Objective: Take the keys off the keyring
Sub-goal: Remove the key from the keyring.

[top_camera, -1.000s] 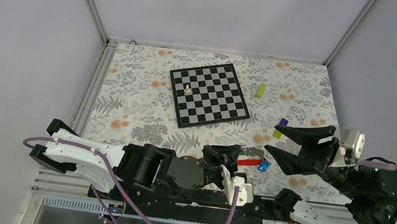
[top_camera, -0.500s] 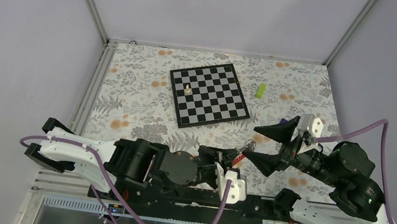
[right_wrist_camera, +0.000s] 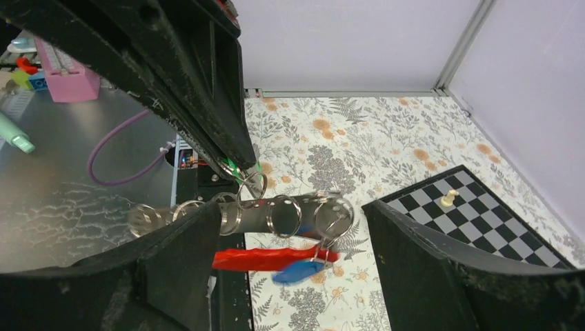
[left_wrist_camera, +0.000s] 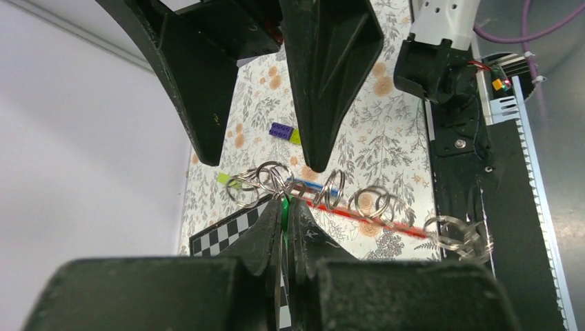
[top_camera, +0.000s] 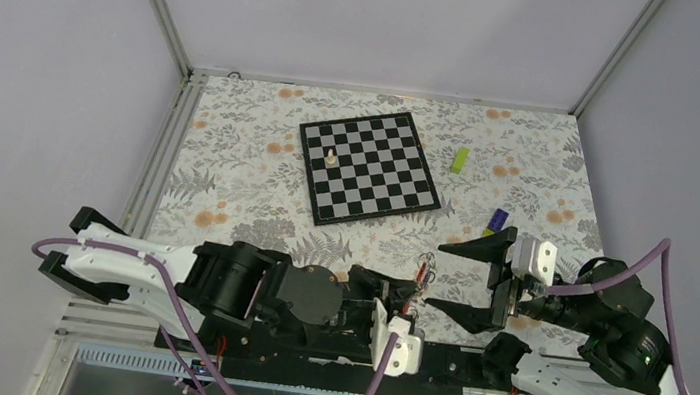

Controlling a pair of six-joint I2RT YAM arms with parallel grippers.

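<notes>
The left gripper (left_wrist_camera: 284,204) is closed tight, and a thin sliver of the green key (left_wrist_camera: 283,210) shows between its two matte black fingertips. From this grip the keyring (left_wrist_camera: 324,196) hangs in the air as a row of thin, shiny wire loops, linked one to another like a short chain. A narrow, flat red strap (left_wrist_camera: 376,226) runs below the loops. In the right wrist view a blue key (right_wrist_camera: 296,271) with a smooth, rounded head dangles close to one end of the strap.

The right gripper (top_camera: 450,280) stands wide open. Its broad, wedge-shaped black fingers (top_camera: 469,247) are one on each side of the loops, and I cannot tell whether either of them touches the metal.

Seen from above, the whole bunch is on the near side of the chessboard (top_camera: 370,167), just off its near right corner, above the table (top_camera: 228,173), which has a cloth printed with grey leaves and orange flowers. The chessboard is a flat square with black and silvery fields, turned a little askew. One small cream pawn (top_camera: 332,156) stands upright on it, close to its left edge. A lime-green oblong block (top_camera: 459,160) lies just right of the chessboard. A purple-and-yellow block (top_camera: 497,221) lies further right, off the near right corner.
</notes>
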